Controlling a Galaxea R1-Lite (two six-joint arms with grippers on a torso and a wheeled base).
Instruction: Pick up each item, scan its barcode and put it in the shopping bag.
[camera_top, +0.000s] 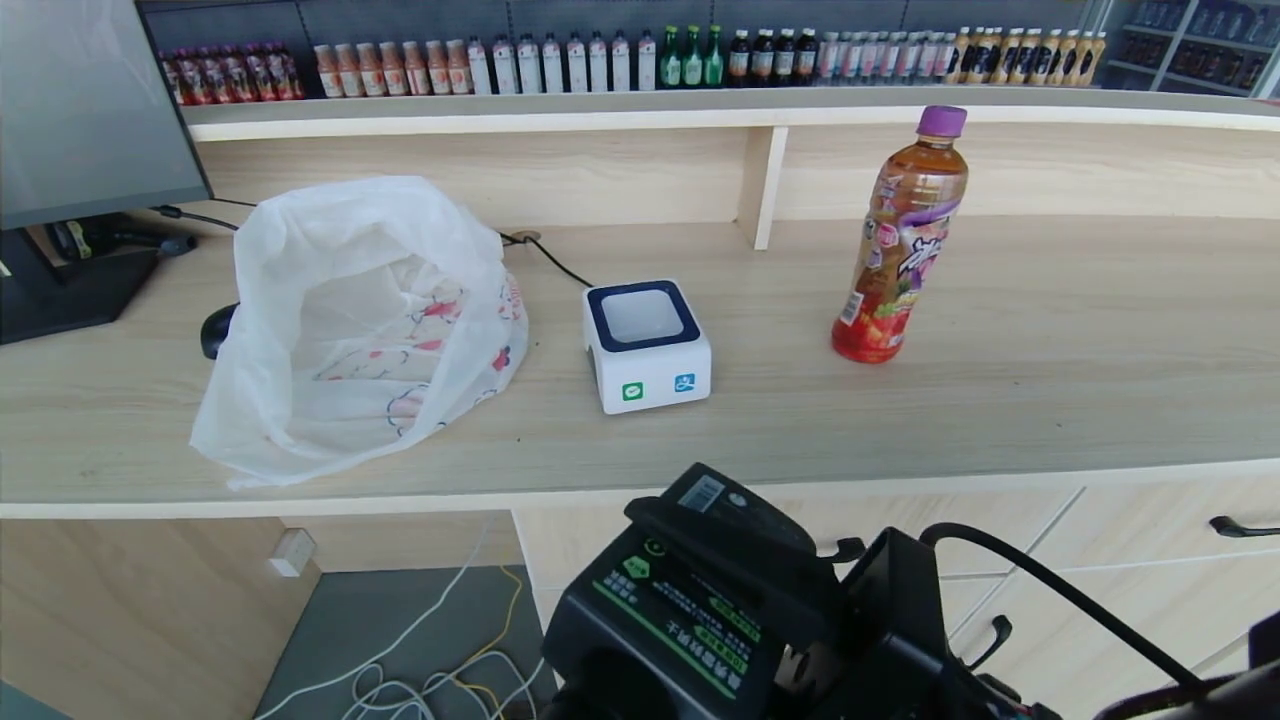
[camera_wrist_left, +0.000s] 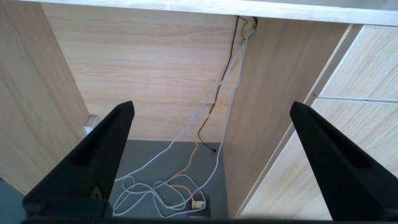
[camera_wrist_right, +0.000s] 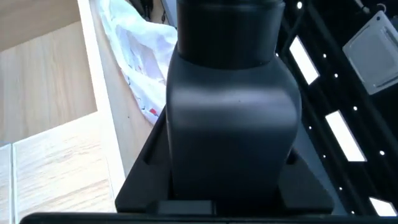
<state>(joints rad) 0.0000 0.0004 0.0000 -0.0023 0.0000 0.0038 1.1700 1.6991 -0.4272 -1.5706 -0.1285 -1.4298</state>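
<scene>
A tea bottle (camera_top: 900, 240) with a purple cap stands upright on the right of the wooden counter (camera_top: 1050, 380). The white barcode scanner (camera_top: 647, 345) sits mid-counter. An open white plastic shopping bag (camera_top: 365, 320) lies to its left. In front of the counter's front edge, my right gripper (camera_top: 865, 610) (camera_wrist_right: 231, 149) is shut on a black container (camera_top: 690, 600) (camera_wrist_right: 231, 93) with a green label and a barcode sticker. The container points left. My left gripper (camera_wrist_left: 211, 168) is open with nothing between its fingers, low down and facing the recess under the counter.
A monitor (camera_top: 90, 110) and a black mouse (camera_top: 215, 330) stand at the counter's far left. A cable (camera_top: 550, 262) runs back from the scanner. A raised shelf (camera_top: 700, 110) with a divider backs the counter. Loose cables (camera_wrist_left: 180, 186) lie on the floor in the recess.
</scene>
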